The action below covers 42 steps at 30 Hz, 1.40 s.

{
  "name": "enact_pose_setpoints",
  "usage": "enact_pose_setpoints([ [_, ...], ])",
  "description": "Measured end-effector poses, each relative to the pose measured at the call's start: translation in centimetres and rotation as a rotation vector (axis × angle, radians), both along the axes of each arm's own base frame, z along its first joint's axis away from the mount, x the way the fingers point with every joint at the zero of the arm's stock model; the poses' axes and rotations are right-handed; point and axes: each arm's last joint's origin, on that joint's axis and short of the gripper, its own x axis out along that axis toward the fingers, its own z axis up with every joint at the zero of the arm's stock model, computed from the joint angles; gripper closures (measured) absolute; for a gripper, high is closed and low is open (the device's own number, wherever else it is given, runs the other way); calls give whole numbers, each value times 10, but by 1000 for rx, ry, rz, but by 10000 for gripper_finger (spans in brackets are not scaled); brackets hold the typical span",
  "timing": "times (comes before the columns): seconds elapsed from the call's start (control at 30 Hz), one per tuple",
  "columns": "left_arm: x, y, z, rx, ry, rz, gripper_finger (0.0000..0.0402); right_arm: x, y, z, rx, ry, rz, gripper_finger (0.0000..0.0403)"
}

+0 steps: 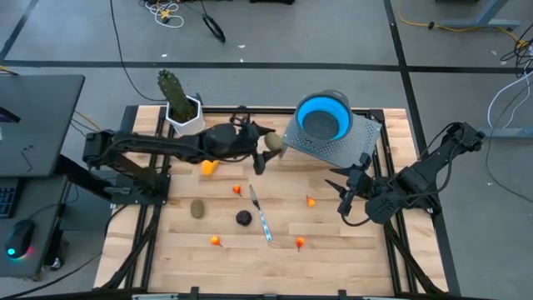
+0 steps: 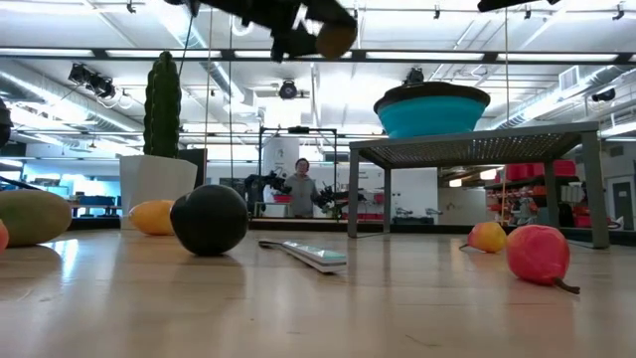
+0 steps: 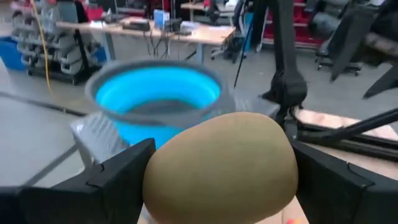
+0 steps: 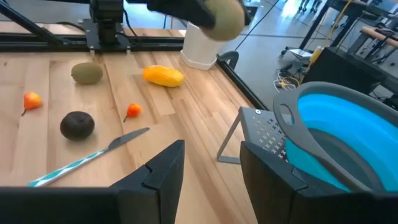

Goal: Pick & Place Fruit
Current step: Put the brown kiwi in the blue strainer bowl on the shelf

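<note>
One olive-brown oval fruit (image 1: 272, 143) is clamped in the left end effector (image 1: 266, 150), raised above the counter (image 1: 333, 242) just beside the blue bowl (image 1: 323, 118) on its metal stand (image 1: 358, 146). The second olive oval (image 1: 198, 208), the yellow oblong (image 1: 208, 167), the dark purple ball (image 1: 243, 218) and small orange pieces (image 1: 216, 241) lie on the counter around the knife (image 1: 261, 215). The right end effector (image 1: 346, 190) hovers beside the stand, fingers parted and gripping nothing

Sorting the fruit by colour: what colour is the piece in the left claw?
Olive-brown, clearest in the left wrist view.
</note>
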Motion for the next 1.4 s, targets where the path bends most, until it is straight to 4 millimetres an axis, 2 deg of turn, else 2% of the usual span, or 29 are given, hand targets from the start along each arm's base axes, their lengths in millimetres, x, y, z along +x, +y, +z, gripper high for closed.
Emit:
enact_pose_setpoints([
  [0.2, 3, 1, 36, 77, -85, -5, 62, 0, 0, 0, 0, -1, 0, 236],
  [0.3, 11, 1, 43, 97, -113, -7, 62, 0, 0, 0, 1, -2, 1, 236],
  [0.47, 36, 2, 31, 121, -122, -51, 62, 0, 0, 1, 9, 1, 9, 236],
  [0.8, 71, 4, 43, 163, -197, -105, 62, -11, 5, 5, 33, -10, 73, 236],
  [0.93, 90, 7, 18, 171, -123, -104, 62, -16, 6, 8, 44, -24, 96, 236],
  [1.03, 99, 11, 10, 172, -127, -93, 62, -19, 9, 8, 50, -26, 115, 236],
  [1.4, 101, 23, 6, 157, -139, -71, 62, -25, 14, 8, 22, -31, 135, 236],
])
